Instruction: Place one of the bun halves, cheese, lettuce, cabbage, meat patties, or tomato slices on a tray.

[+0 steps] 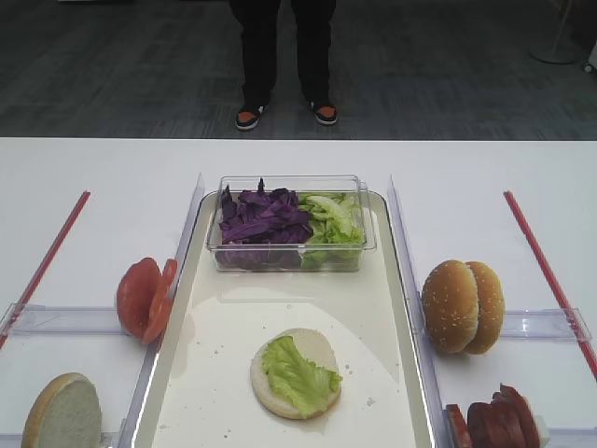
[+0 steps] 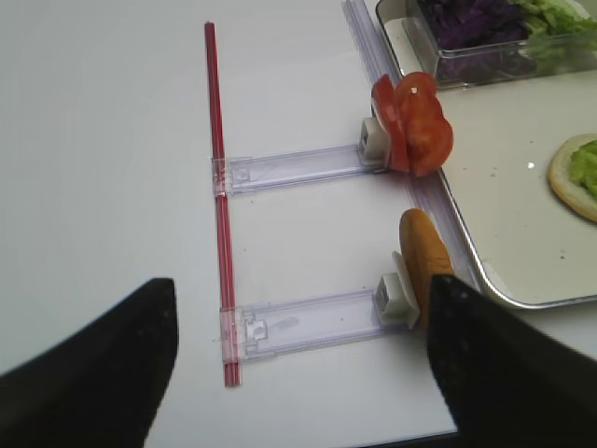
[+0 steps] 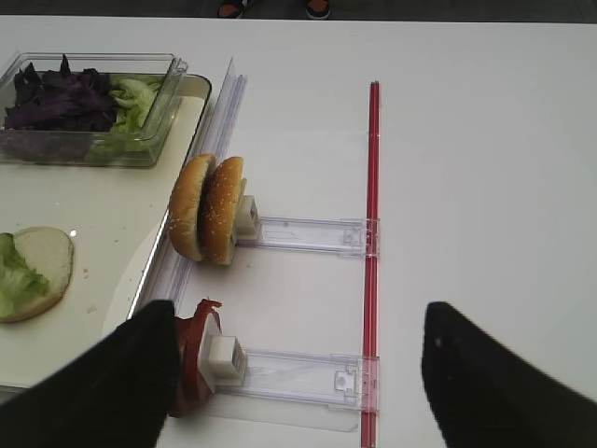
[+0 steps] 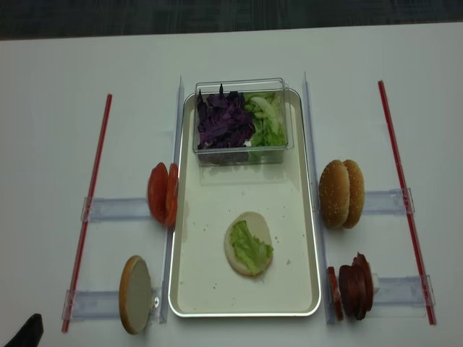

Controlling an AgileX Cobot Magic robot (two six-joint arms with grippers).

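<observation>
Two high views face the tray [image 1: 401, 280]; wrist cameras flank it

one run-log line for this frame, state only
tray: bun half topped with lettuce | right gripper: open, empty | left gripper: open, empty

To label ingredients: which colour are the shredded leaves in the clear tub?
Dark purple shredded cabbage leaves, beside light green ones; clearest in the exterior high view.

Both grippers hover low, right gripper [image 3: 298, 373] and left gripper [image 2: 298, 364], jaws spread wide, holding nothing
</observation>
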